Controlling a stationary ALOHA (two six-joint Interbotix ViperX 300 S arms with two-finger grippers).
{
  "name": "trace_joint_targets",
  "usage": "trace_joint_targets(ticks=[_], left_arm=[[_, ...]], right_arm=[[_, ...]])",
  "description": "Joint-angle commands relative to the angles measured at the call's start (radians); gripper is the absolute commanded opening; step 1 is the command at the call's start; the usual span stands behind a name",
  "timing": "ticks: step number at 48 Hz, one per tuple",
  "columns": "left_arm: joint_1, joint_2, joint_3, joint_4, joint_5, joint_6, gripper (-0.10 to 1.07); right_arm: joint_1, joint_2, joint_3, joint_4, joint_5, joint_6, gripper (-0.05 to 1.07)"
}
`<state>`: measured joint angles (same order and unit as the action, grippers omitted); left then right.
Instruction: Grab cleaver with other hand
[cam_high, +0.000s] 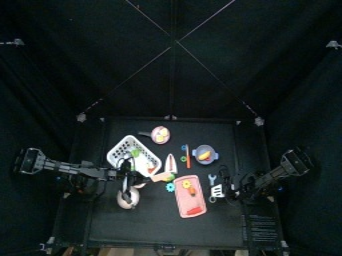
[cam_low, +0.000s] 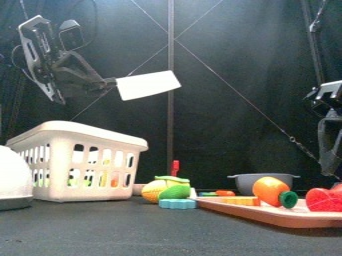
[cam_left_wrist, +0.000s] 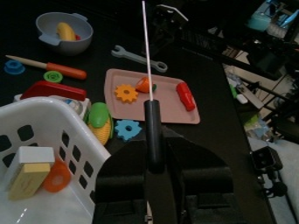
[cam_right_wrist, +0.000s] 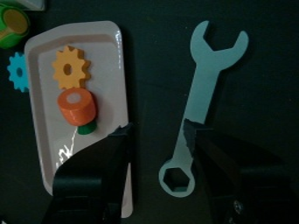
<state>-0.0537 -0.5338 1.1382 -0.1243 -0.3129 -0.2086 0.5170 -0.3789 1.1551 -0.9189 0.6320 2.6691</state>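
— Starting at the left: what has the left gripper (cam_left_wrist: 152, 178) got?

— Its jaws are clamped tight on the dark handle of the cleaver (cam_low: 147, 85), a pale flat rectangular blade. It is held high in the air, above the white slatted plastic basket (cam_low: 74, 160) and well clear of the black table (cam_low: 120, 238).

— And the right gripper (cam_right_wrist: 158, 144)?

— Jaws spread wide, gripping nothing. It hangs over the grey-blue wrench (cam_right_wrist: 201, 96), which lies flat on the table just beside the pink rectangular tray (cam_right_wrist: 105, 35). I cannot tell whether the jaws touch the wrench.

— Anything hard to make out?

— From the left wrist the blade is edge-on, only a thin pale line rising from the handle. The basket's wall hides most of what lies in it. At table height the right arm is cut off at the picture's edge, its jaws out of sight.

— The surroundings?

— A yellow toy gear (cam_right_wrist: 73, 66) and an orange toy cylinder (cam_right_wrist: 76, 103) sit on the tray. Black curtains (cam_low: 241, 60) close the pen; past them the left wrist view catches a cluttered room (cam_left_wrist: 263, 52).
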Motion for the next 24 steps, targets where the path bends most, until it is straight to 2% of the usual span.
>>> trace_joint_targets(ticks=[1,7,13,24], left_arm=[[0.0,-0.003,-0.011,0.002,-0.009,0.002,0.36],[0.0,-0.003,-0.012,0.002,-0.009,0.002,0.36],[0.0,-0.012,-0.015,0.003,-0.009,0.003,0.36],[-0.002,-0.126,0.02,0.002,-0.038,0.002,0.36]], right_arm=[[0.0,-0.012,-0.018,-0.005,0.002,0.0,0.84],[-0.002,-0.014,-0.026,-0.021,0.002,-0.002,0.84],[-0.008,-0.02,-0.04,-0.087,0.002,0.0,0.84],[-0.029,-0.029,-0.097,-0.334,0.002,0.0,0.84]])
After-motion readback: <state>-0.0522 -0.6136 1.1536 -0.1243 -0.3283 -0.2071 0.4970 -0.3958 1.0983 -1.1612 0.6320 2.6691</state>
